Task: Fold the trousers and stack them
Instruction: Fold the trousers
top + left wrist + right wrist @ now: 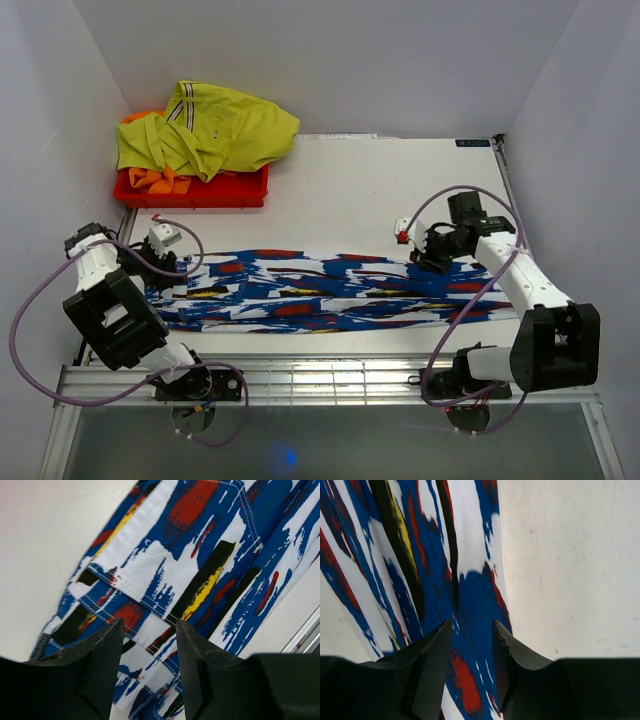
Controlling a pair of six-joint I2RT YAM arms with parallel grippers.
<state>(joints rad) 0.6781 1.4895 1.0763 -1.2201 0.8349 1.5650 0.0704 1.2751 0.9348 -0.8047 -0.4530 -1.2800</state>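
Note:
The trousers [320, 290] lie flat in a long band across the near part of the table, blue with white, red, black and yellow blotches. My left gripper [165, 262] hovers over their left, waistband end. In the left wrist view its jaws [149, 622] stand apart above a stitched seam of the trousers [200, 555], with nothing pinched. My right gripper [432, 258] is over the far edge of the right, leg end. In the right wrist view it [472, 625] is open just above the cloth [430, 555], close to its border with the bare table.
A red bin [195, 192] stands at the back left, holding a yellow-green garment [215, 125] and an orange garment [150, 178]. A metal rail [320, 380] runs along the near table edge. White walls close in both sides and the back.

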